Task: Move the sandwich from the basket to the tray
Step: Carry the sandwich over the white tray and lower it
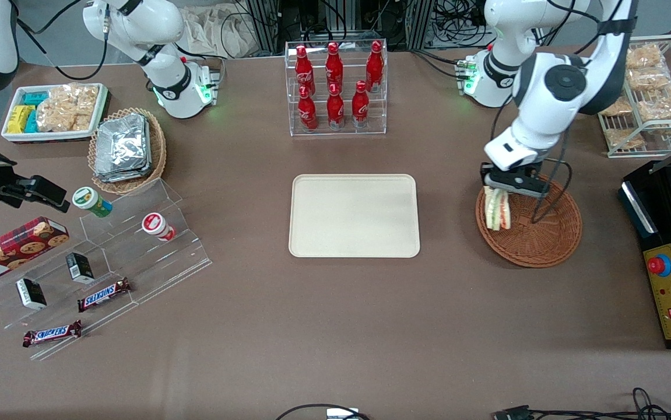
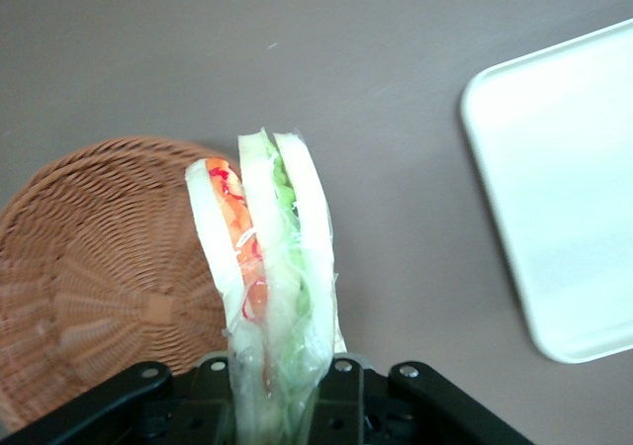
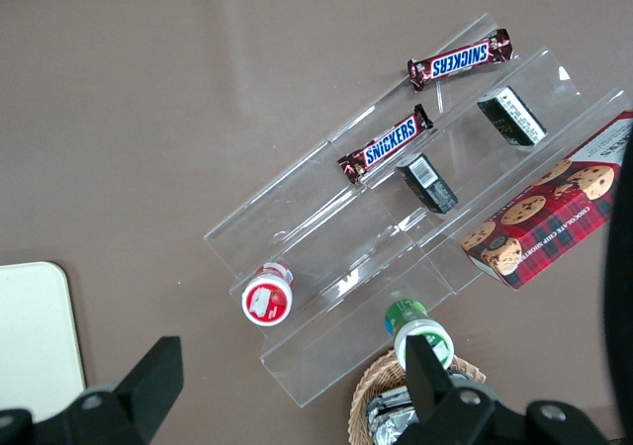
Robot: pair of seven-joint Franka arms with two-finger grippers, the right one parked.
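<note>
My left gripper (image 1: 501,191) is shut on the sandwich (image 1: 497,209), a wedge of pale bread with green and orange-red filling, which hangs over the rim of the reddish-brown wicker basket (image 1: 539,239) on the side facing the tray. In the left wrist view the sandwich (image 2: 265,267) stands between the black fingers, with the basket (image 2: 99,277) and the table under it. The cream tray (image 1: 354,214) lies flat mid-table, a short way toward the parked arm's end; its corner (image 2: 554,218) shows in the wrist view.
A clear rack of red bottles (image 1: 335,87) stands farther from the front camera than the tray. A black control box (image 1: 670,256) and a wire rack of snack bags (image 1: 650,93) sit at the working arm's end. Tiered acrylic shelves with snacks (image 1: 102,262) lie toward the parked arm's end.
</note>
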